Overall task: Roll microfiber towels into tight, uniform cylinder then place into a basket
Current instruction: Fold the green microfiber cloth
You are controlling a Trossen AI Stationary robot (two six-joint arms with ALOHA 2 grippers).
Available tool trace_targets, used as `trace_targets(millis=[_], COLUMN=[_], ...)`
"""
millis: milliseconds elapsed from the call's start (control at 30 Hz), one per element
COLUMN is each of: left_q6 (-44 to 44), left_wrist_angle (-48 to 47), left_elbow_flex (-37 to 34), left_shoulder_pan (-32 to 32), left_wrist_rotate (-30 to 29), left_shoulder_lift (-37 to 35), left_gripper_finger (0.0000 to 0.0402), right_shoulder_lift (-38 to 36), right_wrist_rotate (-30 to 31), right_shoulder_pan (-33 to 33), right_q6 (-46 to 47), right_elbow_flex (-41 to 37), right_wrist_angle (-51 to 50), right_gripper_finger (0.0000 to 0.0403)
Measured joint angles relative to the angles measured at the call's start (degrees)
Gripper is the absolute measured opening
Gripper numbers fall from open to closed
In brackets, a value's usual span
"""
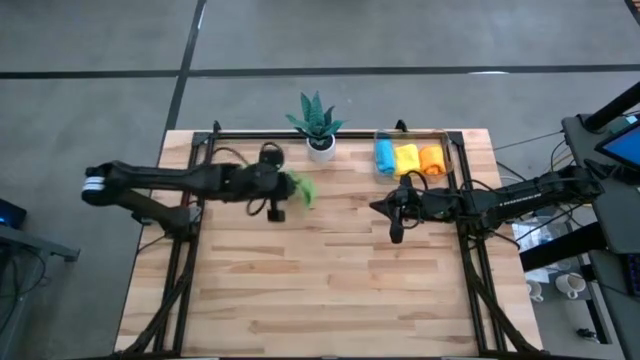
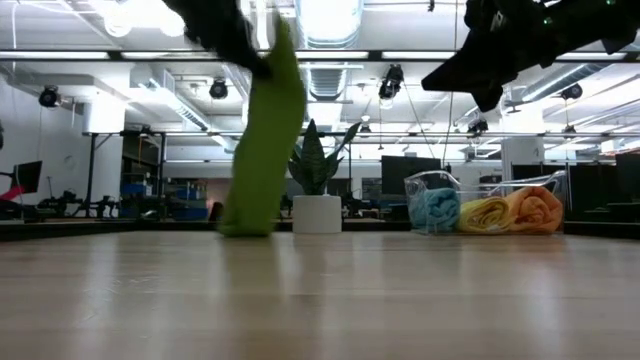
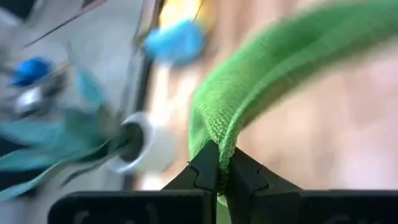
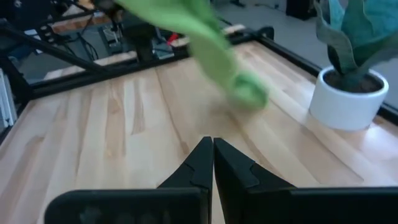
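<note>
The left tool (image 3: 219, 171) is seen clamped on the green towel (image 3: 267, 81), its two dark tips pressed together over a thick folded edge of the cloth. From that pinch the towel hangs limp, its lower end apparently brushing the table (image 1: 330, 280) at about the ten o'clock part of the top in the overhead view, just at six to seven o'clock from the potted plant (image 1: 318, 125). The sag is judged to mark the cloth as light, soft and without stiffness of its own; the plush nap should give grip rather than slip, and nothing about it is fragile. A hold on a single point lets the rest bunch and twist, so a tight roll is judged to call for the cloth being laid flat and taken along one edge or at two corners. The right tool (image 4: 212, 163) is held shut on nothing above the table at about two o'clock, just at seven o'clock from the basket (image 1: 452, 150). That clear bin sits at the one o'clock corner and is already filled across by a blue roll (image 1: 385, 157), a yellow roll (image 1: 407, 158) and an orange roll (image 1: 431, 160) lying side by side.
</note>
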Motion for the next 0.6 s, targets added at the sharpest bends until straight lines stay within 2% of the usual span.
trace_targets(millis=[133, 267, 333, 400, 533, 600], left_q6=[-12.2, -19.2, -19.3, -19.3, -16.1, -13.2], left_wrist_angle=[0.0, -3.1, -9.1, -19.0, -39.1, -45.8], left_elbow_flex=[2.2, 6.1, 10.6, 16.6, 31.2, 39.4], left_shoulder_pan=[-2.8, -2.9, -2.9, -2.1, -1.1, -1.2], left_wrist_rotate=[10.3, 20.8, 21.3, 19.6, 16.1, 14.8], left_shoulder_lift=[-2.9, -0.4, 2.9, 7.4, 19.1, 24.7], left_gripper_finger=[0.0000, 0.0000, 0.0000, 0.0000, 0.0000, 0.0000], right_shoulder_lift=[1.1, 3.8, 5.3, 6.8, 9.6, 10.8], right_wrist_rotate=[0.0, 0.0, 0.0, 0.0, 0.0, 0.0], right_shoulder_pan=[0.0, 0.0, 0.0, 0.0, 0.0, 0.0], right_q6=[-1.7, -3.6, -4.4, -5.2, -6.5, -7.4], right_elbow_flex=[0.0, 0.0, 0.1, 0.7, 2.6, 3.5], right_wrist_angle=[3.4, 7.4, 8.4, 8.9, 8.9, 8.8], right_gripper_finger=[0.0009, 0.0009, 0.0009, 0.0009, 0.0009, 0.0009])
